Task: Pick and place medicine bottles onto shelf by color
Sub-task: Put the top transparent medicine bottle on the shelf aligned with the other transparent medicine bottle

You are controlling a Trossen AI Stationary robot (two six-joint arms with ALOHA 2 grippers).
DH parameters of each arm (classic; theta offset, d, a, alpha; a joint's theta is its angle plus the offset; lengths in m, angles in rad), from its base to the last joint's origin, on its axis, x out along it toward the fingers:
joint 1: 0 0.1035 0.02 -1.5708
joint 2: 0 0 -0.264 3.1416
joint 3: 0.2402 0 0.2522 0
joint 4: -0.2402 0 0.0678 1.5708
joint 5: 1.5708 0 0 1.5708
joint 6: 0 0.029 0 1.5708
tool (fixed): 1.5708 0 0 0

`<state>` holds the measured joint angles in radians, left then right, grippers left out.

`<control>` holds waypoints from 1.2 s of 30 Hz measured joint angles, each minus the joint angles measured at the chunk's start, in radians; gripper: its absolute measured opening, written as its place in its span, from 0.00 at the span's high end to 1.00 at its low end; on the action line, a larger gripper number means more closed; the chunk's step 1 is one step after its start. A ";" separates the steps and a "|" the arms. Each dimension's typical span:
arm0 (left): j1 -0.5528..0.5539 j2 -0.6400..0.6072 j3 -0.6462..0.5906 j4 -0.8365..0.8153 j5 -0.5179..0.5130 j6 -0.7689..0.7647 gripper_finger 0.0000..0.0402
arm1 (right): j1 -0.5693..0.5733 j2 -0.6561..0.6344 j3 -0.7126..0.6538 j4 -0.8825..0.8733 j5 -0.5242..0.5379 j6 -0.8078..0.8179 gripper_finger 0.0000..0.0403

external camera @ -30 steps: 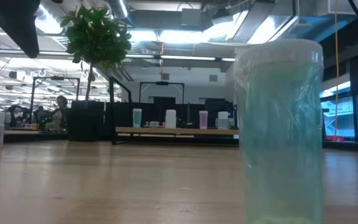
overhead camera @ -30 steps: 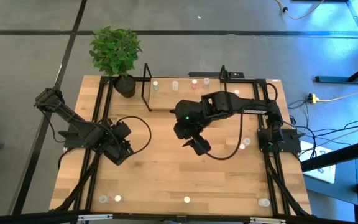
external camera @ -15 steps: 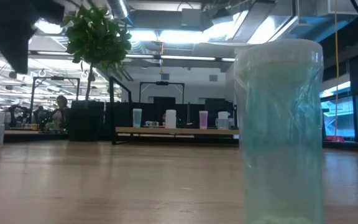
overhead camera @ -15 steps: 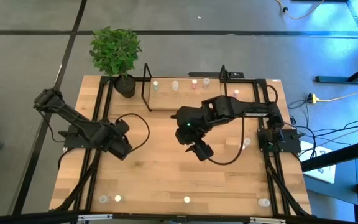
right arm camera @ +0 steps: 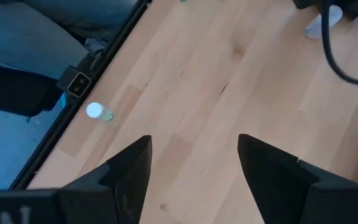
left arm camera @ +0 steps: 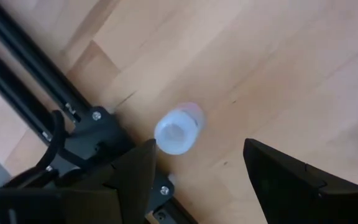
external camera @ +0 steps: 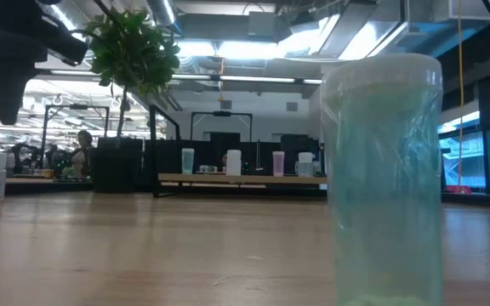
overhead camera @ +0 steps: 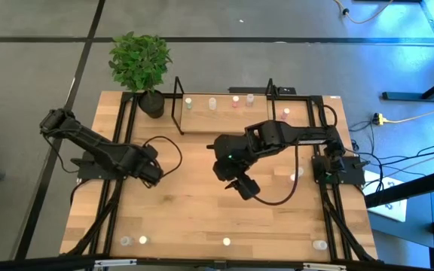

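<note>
Four bottles already stand in a row on the shelf at the far side, and more wait scattered along the table's near edge, so I judge I'm between placements and reaching for the next pick. My left gripper hangs spread over a pinkish-white medicine bottle standing beside the left black frame rail, nothing held. My right gripper is also spread and empty above mid-table, with a small pale bottle off by the table's edge rail. Next I need to come down over the pink one and close squarely, since it is tiny. Compared with a second ago, the right arm has swung nearer to me, and the left has shifted too.
</note>
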<state>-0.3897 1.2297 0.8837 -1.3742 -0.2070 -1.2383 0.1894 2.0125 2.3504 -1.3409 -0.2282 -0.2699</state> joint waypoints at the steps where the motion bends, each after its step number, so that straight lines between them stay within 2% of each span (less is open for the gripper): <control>1: 0.000 0.000 0.000 0.005 0.000 0.010 0.41 | 0.000 0.000 -0.001 0.002 0.003 0.000 0.40; 3: 0.000 0.000 0.000 0.009 0.000 0.018 0.41 | 0.000 0.000 -0.001 0.007 0.035 0.001 0.40; 8: 0.000 0.000 0.000 0.008 0.001 0.018 0.41 | 0.000 0.000 -0.002 0.012 0.216 0.051 0.40; 11: 0.000 0.000 -0.001 0.020 0.009 0.014 0.41 | -0.001 0.000 -0.002 0.012 0.261 0.057 0.40; 21: -0.001 0.000 -0.089 0.069 -0.026 -0.039 0.41 | 0.000 0.000 -0.002 0.012 0.262 0.055 0.40; 36: 0.006 0.000 -0.167 0.101 -0.013 -0.068 0.41 | -0.003 0.000 -0.002 0.012 0.262 0.053 0.40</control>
<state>-0.3840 1.2299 0.7163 -1.2734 -0.2197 -1.3067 0.1867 2.0129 2.3486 -1.3289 0.0338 -0.2173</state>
